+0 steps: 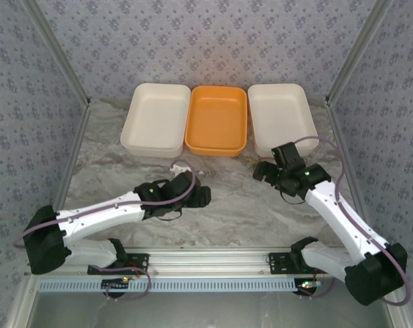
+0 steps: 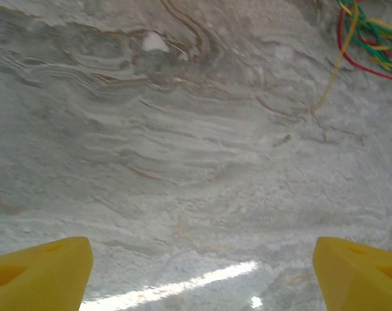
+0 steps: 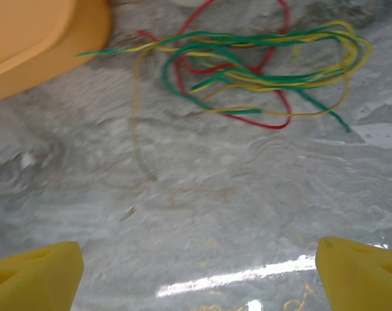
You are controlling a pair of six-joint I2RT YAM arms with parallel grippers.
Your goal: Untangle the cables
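Currently tangled, nothing held

Cables (image 3: pixel 273 79) snarled on desk (image 3: pixel 202 214) beside orange tray (image 3: pixel 27 45). Left pincer (image 2: pixel 196 272) and right pincer (image 3: pixel 196 272) gape wide, empty. Wires look light, limp, slippery; best pinched at a trailing free end.

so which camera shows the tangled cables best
The right wrist view: the cables spread across its upper half, with red, green and yellow strands distinct where they cross. The left wrist view catches a corner of them at its top right. From the top external camera they are mostly hidden by the right pincer.
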